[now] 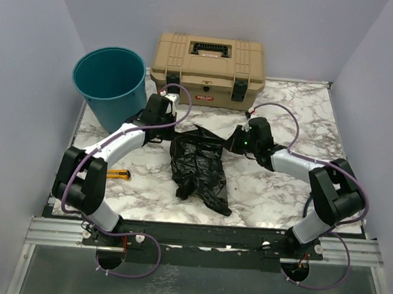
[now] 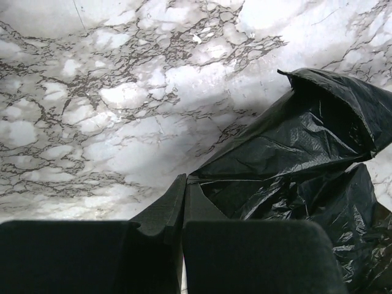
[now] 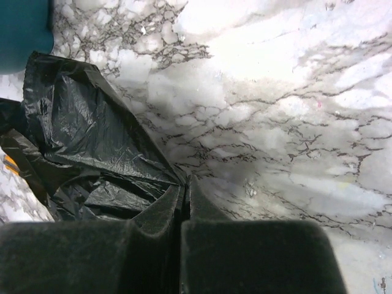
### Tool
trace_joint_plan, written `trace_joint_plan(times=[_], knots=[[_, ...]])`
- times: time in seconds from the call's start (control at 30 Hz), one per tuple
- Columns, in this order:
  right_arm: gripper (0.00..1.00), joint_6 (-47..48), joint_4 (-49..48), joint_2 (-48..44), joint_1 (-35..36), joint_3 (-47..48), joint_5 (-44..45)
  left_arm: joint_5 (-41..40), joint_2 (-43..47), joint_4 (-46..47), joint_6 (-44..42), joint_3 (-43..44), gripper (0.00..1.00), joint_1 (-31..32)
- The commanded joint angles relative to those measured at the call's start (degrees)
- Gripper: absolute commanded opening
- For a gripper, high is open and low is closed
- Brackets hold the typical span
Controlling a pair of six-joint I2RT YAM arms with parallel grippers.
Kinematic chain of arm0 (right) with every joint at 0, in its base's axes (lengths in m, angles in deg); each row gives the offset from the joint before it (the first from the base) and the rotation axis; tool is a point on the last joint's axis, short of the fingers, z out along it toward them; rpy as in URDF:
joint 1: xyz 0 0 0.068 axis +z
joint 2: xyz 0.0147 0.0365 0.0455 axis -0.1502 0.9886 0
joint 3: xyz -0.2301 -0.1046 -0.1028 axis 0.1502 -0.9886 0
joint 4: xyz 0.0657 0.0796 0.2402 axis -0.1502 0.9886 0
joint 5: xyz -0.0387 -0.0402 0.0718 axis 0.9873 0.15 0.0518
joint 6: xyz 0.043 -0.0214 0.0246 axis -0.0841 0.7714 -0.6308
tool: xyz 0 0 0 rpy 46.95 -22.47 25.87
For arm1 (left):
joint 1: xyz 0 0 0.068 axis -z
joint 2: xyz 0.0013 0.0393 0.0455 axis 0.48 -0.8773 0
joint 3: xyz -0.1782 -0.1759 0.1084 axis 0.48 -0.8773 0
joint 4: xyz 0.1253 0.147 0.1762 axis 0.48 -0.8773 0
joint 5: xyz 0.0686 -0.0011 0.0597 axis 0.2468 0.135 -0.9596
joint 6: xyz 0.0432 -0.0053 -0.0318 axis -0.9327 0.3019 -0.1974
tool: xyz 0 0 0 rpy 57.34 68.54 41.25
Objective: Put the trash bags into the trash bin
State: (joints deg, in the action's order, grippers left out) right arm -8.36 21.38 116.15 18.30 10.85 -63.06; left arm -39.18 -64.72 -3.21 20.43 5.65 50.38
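Note:
The black crinkly trash bag (image 1: 198, 164) lies in the middle of the marble table, its upper edge stretched between my two grippers. My left gripper (image 1: 173, 140) is shut on the bag's left upper corner; in the left wrist view the bag (image 2: 294, 159) spreads out from the closed gripper (image 2: 185, 180). My right gripper (image 1: 236, 143) is shut on the right upper corner; in the right wrist view the film (image 3: 92, 141) meets the closed gripper (image 3: 185, 182). The teal trash bin (image 1: 111, 86) stands upright at the back left, its side showing in the right wrist view (image 3: 24, 30).
A tan toolbox (image 1: 208, 69) with black latches stands at the back centre, right of the bin. A small yellow tool (image 1: 118, 175) lies on the table left of the bag. Grey walls enclose the table on three sides.

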Motion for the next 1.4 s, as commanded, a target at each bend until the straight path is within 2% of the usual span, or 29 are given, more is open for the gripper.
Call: trace_joint_plan(times=[0.0, 0.03, 0.1, 0.17, 0.33, 0.4, 0.47, 0.5, 0.63, 0.77, 0.87, 0.93, 1.07, 1.23, 1.27, 1.3, 1.37], knots=[[0.01, 0.9, 4.3, 0.2, -0.3, 4.0, 2.1, 1.8, -0.7, 2.0, 0.5, 2.5, 0.03, -0.4], [0.01, 1.2, 6.1, 0.3, -0.5, 5.4, 3.3, 2.1, -1.4, 1.9, 0.3, 3.9, 0.16, -0.4], [0.01, 2.6, 10.5, 1.5, -1.4, 8.9, 5.1, 1.9, -3.1, 0.8, -0.3, 7.1, 0.51, -0.5], [0.04, 3.3, 16.8, 3.2, -3.0, 12.7, 7.2, -0.4, -4.6, -1.6, -0.6, 10.0, 0.69, -0.7], [0.31, 4.2, 19.4, 2.5, -10.1, 11.7, 4.5, -4.0, -1.1, -3.0, 0.8, 7.2, 0.83, -2.3], [0.51, 5.4, 19.9, -0.5, -11.8, 9.7, 3.7, -4.9, 2.4, -3.0, 1.1, 4.1, 0.90, -2.8], [0.57, 6.6, 21.4, -4.4, -12.0, 8.3, 4.3, -5.1, 6.0, -3.0, 1.2, 1.0, 0.97, -3.1], [0.57, 8.0, 21.8, -7.2, -12.0, 7.6, 2.5, -4.9, 7.4, -3.0, 1.1, -0.8, 0.99, -3.1], [0.57, 11.6, 15.3, -17.1, -10.8, 1.5, -15.9, -3.2, 9.0, -3.9, 0.2, -2.4, 0.99, -3.6], [0.58, 20.5, 21.4, -22.6, -1.4, 2.0, -19.8, -7.5, 8.4, -5.6, 1.0, -0.6, 0.99, -3.8], [0.58, 24.8, 25.0, -21.9, 8.7, 3.1, -18.2, -7.9, 6.9, -6.6, -0.2, 3.3, 0.99, -4.6], [0.58, 25.7, 25.1, -20.8, 12.5, 2.7, -16.0, -7.3, 5.3, -9.3, -1.2, 7.7, 0.99, -4.9], [0.63, 27.2, 25.8, -19.2, 15.2, 3.1, -15.5, -6.9, 6.5, -11.3, -1.9, 11.1, 0.99, -5.1], [0.69, 30.8, 30.8, -14.7, 20.3, 6.7, -14.0, -8.0, 11.6, -10.9, -0.6, 7.7, 0.99, -5.1], [0.72, 31.3, 31.2, -13.8, 21.3, 7.0, -13.8, -7.8, 12.6, -10.7, -0.5, 6.8, 0.99, -5.2], [0.85, 31.5, 31.4, -12.9, 22.0, 7.3, -13.2, -7.3, 13.5, -10.6, -0.4, 6.1, 0.99, -5.2], [0.87, 31.9, 30.9, -11.2, 23.4, 7.7, -12.6, -6.3, 14.7, -10.6, 0.0, 4.9, 0.99, -5.3]])
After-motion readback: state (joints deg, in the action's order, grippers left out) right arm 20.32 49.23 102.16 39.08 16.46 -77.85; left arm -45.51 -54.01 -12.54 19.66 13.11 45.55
